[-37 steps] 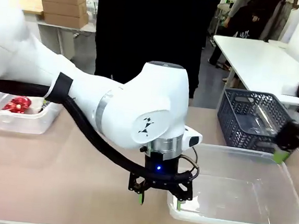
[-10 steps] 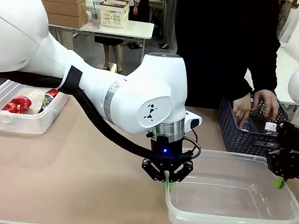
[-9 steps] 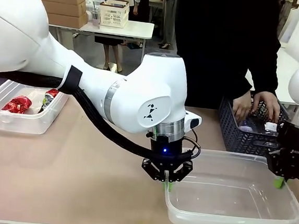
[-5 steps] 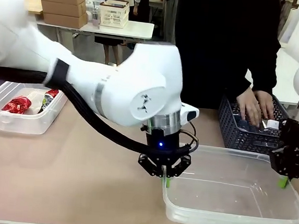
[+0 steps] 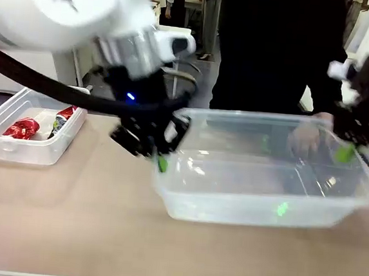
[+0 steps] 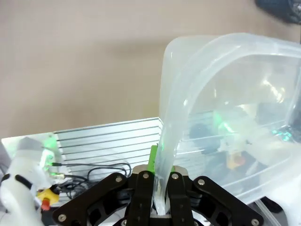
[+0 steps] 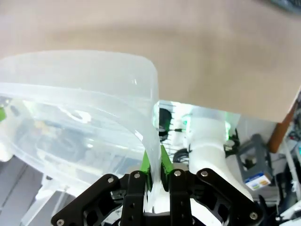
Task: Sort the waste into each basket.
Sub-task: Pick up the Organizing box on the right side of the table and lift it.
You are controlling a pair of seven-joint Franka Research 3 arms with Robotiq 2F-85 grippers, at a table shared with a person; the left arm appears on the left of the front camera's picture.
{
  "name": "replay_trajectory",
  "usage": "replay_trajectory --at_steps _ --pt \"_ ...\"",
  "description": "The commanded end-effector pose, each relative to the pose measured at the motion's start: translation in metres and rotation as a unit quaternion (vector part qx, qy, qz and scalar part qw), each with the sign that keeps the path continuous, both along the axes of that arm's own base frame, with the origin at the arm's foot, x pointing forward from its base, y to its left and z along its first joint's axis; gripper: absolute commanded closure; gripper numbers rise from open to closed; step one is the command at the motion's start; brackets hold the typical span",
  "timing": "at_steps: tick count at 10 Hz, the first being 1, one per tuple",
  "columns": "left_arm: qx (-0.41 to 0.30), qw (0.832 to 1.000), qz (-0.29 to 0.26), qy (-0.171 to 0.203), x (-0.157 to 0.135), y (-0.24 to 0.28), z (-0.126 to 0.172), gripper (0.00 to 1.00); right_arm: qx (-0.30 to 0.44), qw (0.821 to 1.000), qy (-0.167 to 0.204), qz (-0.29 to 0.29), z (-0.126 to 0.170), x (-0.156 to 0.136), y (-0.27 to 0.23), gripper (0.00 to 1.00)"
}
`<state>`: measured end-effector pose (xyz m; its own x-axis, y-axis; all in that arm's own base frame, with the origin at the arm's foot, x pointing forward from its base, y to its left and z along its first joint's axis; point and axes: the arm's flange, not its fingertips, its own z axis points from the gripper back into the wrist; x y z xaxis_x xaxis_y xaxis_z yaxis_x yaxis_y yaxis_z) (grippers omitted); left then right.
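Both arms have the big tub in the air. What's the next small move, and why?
Probably level it, moving both arms in step: the left gripper and right gripper each pinch only the rim at opposite ends of the clear tub, which hangs tilted.

Your large clear tub (image 5: 243, 208) hangs above the table at about 3 o'clock in the front view, blurred, with its long side toward you. The left gripper (image 5: 161, 160) pinches its 9 o'clock end wall and the right gripper (image 5: 345, 153) its 3 o'clock end; in each wrist view the green pads press on the thin rim. At 9 o'clock the small clear tub (image 5: 25, 151) sits on the table, holding a crushed red can (image 5: 21, 127) with a dark can (image 5: 61, 119) just beside it
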<state>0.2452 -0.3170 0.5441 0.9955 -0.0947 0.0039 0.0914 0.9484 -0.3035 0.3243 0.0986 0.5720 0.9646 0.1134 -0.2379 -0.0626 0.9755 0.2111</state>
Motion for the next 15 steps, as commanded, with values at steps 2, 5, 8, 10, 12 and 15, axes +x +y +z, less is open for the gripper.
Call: replay_trajectory --at_steps 2,5,8,10,12,15 --pt "0.015 1.000 0.027 -0.002 0.025 0.068 0.004 1.00 -0.002 0.999 0.018 0.034 0.000 0.078 0.005 1.00" --pt "-0.009 1.000 0.025 -0.012 0.019 0.033 0.017 1.00 0.016 1.000 0.011 0.020 0.006 0.049 0.029 1.00" --pt "-0.005 0.999 0.033 -0.014 0.023 0.033 0.011 0.96 0.025 0.999 0.017 0.026 0.003 0.060 0.040 0.93" --pt "-0.006 0.995 0.072 -0.064 0.088 0.050 0.031 0.96 0.023 0.999 0.002 0.040 -0.005 0.117 0.072 0.93" --pt "0.021 0.995 0.078 -0.059 0.142 0.072 0.032 0.96 0.040 0.999 -0.024 0.013 -0.017 0.163 0.101 0.93" --pt "0.007 1.000 0.006 -0.020 0.170 0.067 -0.007 0.96 0.055 0.998 -0.007 -0.002 -0.035 0.192 0.117 0.93"
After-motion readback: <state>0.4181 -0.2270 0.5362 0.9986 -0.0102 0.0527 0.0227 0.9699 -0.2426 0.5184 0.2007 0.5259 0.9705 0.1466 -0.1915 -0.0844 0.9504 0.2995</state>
